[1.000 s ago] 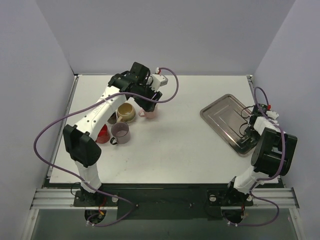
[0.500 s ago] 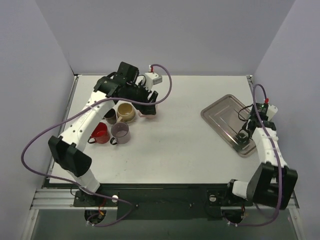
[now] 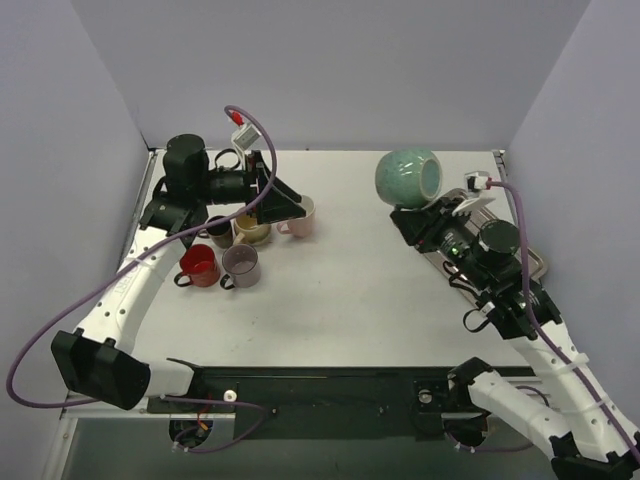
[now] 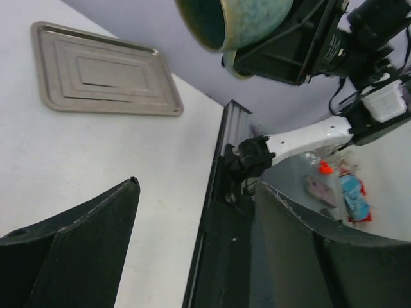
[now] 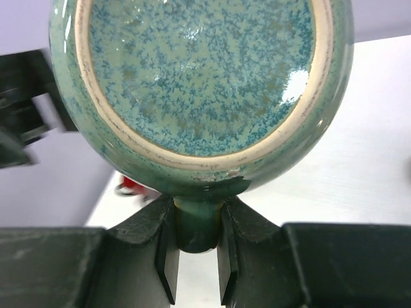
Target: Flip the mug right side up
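Note:
A teal speckled mug hangs in the air above the back right of the table, lying on its side with its mouth to the left. My right gripper is shut on its handle. In the right wrist view the mug's base faces the camera and the handle sits between my fingers. The left wrist view shows the mug at the top edge. My left gripper is open and empty, just left of a pink mug; it shows open in its wrist view.
A metal tray lies at the right, partly under my right arm, and shows in the left wrist view. At the left stand a red mug, a mauve mug, a tan mug and a dark mug.
My right arm has swung from the tray towards the table's middle, now holding the teal mug high. My left arm has pulled back leftward from above the pink mug.

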{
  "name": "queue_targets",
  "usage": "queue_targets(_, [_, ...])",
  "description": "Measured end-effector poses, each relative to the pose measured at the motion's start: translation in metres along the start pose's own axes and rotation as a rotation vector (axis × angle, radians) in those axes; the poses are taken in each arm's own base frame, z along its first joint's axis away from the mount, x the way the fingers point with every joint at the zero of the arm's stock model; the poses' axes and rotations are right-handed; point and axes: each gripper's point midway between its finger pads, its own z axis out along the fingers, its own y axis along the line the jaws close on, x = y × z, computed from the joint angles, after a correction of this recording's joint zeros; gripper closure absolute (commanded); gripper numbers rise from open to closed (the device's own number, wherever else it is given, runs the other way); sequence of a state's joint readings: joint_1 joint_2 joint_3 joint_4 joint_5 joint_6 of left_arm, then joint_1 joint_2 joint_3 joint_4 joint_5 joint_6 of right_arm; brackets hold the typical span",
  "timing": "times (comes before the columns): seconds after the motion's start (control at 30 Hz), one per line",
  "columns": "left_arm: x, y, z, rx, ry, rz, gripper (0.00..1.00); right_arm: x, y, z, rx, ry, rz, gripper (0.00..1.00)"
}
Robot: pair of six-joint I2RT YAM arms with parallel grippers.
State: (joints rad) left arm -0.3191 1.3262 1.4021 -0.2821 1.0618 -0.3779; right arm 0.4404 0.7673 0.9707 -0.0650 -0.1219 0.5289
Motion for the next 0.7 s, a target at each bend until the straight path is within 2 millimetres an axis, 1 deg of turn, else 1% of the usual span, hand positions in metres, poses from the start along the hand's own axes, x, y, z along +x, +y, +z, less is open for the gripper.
queue_targets(0.03, [-0.002, -0.003, 0.002, 0.030, -0.014, -0.023, 0.16, 0.003, 0.017, 0.001, -0.061, 0.008, 0.014, 1.00])
queue_targets(0.1, [-0.005, -0.008, 0.005, 0.077, -0.038, -0.060, 0.16, 0.010, 0.043, 0.006, -0.151, 0.033, 0.039, 1.00])
queue_targets(0.2, [-0.010, -0.015, 0.006, 0.126, -0.058, -0.097, 0.16, 0.030, 0.076, 0.016, -0.249, 0.098, 0.072, 1.00])
queue_targets(0.33, [-0.022, -0.034, 0.009, 0.189, -0.088, -0.086, 0.16, 0.058, 0.105, 0.032, -0.308, 0.183, 0.081, 1.00])
queue_targets(0.4, [-0.025, -0.041, 0.010, 0.218, -0.098, -0.082, 0.16, 0.070, 0.118, 0.038, -0.331, 0.221, 0.076, 1.00])
queue_targets(0.43, [-0.024, -0.041, 0.010, 0.222, -0.101, -0.090, 0.16, 0.073, 0.124, 0.041, -0.343, 0.227, 0.078, 1.00])
queue_targets(0.5, [-0.023, -0.038, 0.011, 0.220, -0.105, -0.113, 0.22, 0.075, 0.135, 0.044, -0.367, 0.230, 0.079, 1.00])
queue_targets(0.53, [-0.023, -0.037, 0.012, 0.219, -0.103, -0.125, 0.30, 0.076, 0.140, 0.046, -0.380, 0.233, 0.079, 1.00])
queue_targets(0.57, [-0.022, -0.035, 0.013, 0.219, -0.101, -0.136, 0.35, 0.077, 0.145, 0.047, -0.391, 0.235, 0.080, 1.00])
queue_targets(0.6, [-0.022, -0.034, 0.014, 0.216, -0.101, -0.143, 0.58, 0.079, 0.149, 0.048, -0.403, 0.237, 0.081, 1.00])
queue_targets(0.63, [-0.021, -0.034, 0.014, 0.217, -0.098, -0.148, 0.90, 0.079, 0.150, 0.049, -0.407, 0.233, 0.085, 1.00])
queue_targets(0.67, [-0.018, -0.035, 0.012, 0.221, -0.081, -0.178, 1.00, 0.079, 0.151, 0.050, -0.406, 0.230, 0.089, 1.00])
queue_targets(0.7, [-0.017, -0.038, 0.012, 0.227, -0.076, -0.172, 1.00, 0.079, 0.149, 0.054, -0.396, 0.227, 0.099, 0.99])
